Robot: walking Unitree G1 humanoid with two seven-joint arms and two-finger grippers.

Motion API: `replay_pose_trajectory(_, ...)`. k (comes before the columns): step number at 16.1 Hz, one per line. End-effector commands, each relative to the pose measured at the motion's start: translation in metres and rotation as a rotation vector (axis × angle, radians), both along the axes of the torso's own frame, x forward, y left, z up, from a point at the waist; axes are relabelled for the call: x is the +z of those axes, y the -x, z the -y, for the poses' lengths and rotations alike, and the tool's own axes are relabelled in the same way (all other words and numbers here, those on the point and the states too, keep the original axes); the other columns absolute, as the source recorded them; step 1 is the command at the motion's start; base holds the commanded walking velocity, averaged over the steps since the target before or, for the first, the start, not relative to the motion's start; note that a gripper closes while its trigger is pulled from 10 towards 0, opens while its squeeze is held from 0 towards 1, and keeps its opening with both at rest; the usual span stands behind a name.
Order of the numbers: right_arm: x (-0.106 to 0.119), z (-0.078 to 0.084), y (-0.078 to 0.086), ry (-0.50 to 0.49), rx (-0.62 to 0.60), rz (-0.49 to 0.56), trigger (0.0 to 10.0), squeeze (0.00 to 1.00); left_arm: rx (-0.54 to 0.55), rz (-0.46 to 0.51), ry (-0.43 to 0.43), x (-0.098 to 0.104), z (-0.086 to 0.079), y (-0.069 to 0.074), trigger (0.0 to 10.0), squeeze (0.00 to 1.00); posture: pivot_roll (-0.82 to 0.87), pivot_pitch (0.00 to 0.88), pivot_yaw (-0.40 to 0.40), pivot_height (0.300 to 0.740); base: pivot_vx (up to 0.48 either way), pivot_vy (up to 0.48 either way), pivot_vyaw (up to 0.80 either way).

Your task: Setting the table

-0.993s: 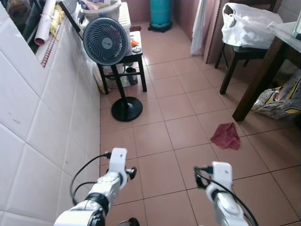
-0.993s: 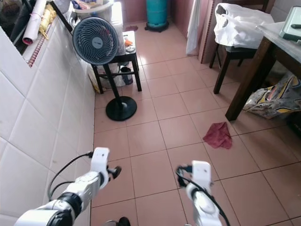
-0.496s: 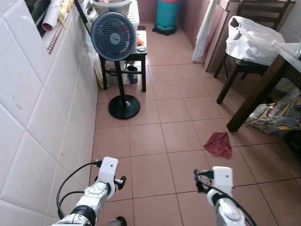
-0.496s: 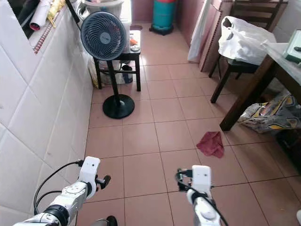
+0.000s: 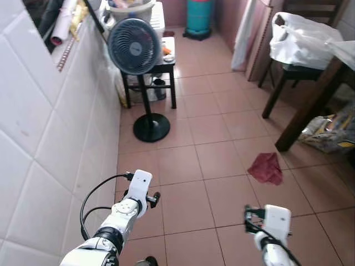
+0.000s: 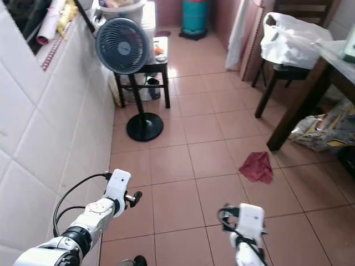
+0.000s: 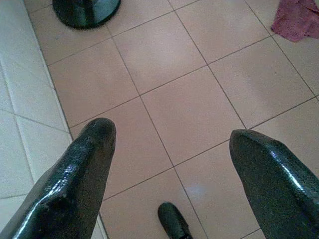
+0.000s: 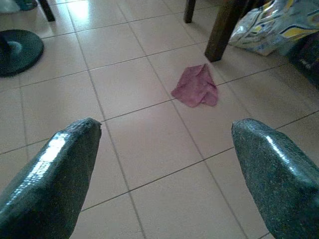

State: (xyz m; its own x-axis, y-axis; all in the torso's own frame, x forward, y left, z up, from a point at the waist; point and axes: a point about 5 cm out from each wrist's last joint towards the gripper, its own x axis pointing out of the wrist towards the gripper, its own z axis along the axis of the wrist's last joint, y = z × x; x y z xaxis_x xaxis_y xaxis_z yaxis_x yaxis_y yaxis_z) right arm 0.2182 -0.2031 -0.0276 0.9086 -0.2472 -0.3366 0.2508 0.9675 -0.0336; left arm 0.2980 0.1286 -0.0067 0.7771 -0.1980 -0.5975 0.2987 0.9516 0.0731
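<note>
I am facing down a tiled floor point(image 5: 177, 166) with the desk point(image 6: 333, 61) lying far to my right, so my right end effector point(image 8: 164, 174) is the nearer one. Both it and my left end effector point(image 7: 169, 169) are hanging wide open, holding nothing. A white bag point(image 5: 302, 39) is sitting on the chair point(image 5: 283, 77) beside the desk; what it contains I cannot tell. A red cloth point(image 5: 266, 166) is lying near the desk leg.

A terracotta-tiled floor point(image 5: 183, 160) carries a crumpled red cloth point(image 5: 267, 167) ahead of the right jaws, a pedestal fan's round black base point(image 5: 151, 127) ahead of the left jaws, and a patterned bag point(image 5: 333, 134) beside the bench leg point(image 5: 302, 119).
</note>
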Motion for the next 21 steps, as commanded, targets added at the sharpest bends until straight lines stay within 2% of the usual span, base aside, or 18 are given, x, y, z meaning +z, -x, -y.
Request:
replay_pose_trajectory(1,-0.001,0.002,0.003,0.006,0.0,0.0,10.0,0.0,0.025,-0.001,-0.008,0.0,-0.004,0.0,10.0,0.0,-0.14,0.107,0.076,0.74,0.0,0.0,0.0)
replay_pose_trajectory(3,-0.002,0.01,0.006,0.006,-0.033,-0.008,10.0,0.0,0.015,-0.004,-0.008,-0.001,-0.001,0.001,10.0,0.0,-0.15,0.108,0.07,0.74,0.0,0.0,0.0)
replay_pose_trajectory(6,0.001,0.004,0.004,0.004,-0.018,0.012,10.0,0.0,-0.041,-0.001,-0.009,-0.002,0.008,0.003,10.0,0.0,-0.15,0.095,0.083,0.74,0.0,0.0,0.0)
replay_pose_trajectory(8,0.005,-0.002,-0.007,-0.025,-0.057,0.033,10.0,0.0,-0.086,0.038,-0.03,0.009,0.011,-0.008,10.0,0.0,-0.1,0.079,0.123,0.74,0.0,0.0,0.0)
replay_pose_trajectory(10,0.009,-0.004,-0.016,-0.041,-0.066,0.05,10.0,0.0,-0.118,0.078,-0.04,0.02,0.015,-0.018,10.0,0.0,-0.05,0.087,0.123,0.74,0.0,0.0,0.0)
replay_pose_trajectory(11,0.013,-0.01,-0.028,-0.052,-0.036,0.055,10.0,0.0,-0.15,0.135,-0.025,0.038,0.026,-0.032,10.0,0.0,-0.03,0.09,0.106,0.74,0.0,0.0,0.0)
replay_pose_trajectory(14,0.017,-0.02,-0.037,-0.016,0.02,0.057,10.0,0.0,-0.082,0.129,-0.014,0.04,0.023,-0.035,10.0,0.0,-0.09,0.075,0.119,0.74,0.0,0.0,0.0)
replay_pose_trajectory(16,0.019,-0.018,-0.034,-0.004,0.012,0.08,10.0,0.0,-0.051,0.101,-0.01,0.035,0.023,-0.032,10.0,0.0,-0.13,0.077,0.123,0.74,0.0,0.0,0.0)
replay_pose_trajectory(18,0.013,-0.016,-0.022,0.035,0.045,0.058,10.0,0.0,-0.023,0.089,-0.046,0.033,0.014,-0.031,10.0,0.0,-0.12,0.085,0.123,0.74,0.0,0.0,0.0)
replay_pose_trajectory(21,0.013,-0.013,-0.015,0.084,0.068,0.072,10.0,0.0,0.011,0.04,-0.093,0.017,-0.019,-0.018,10.0,0.0,-0.11,0.088,0.125,0.74,0.0,0.0,0.0)
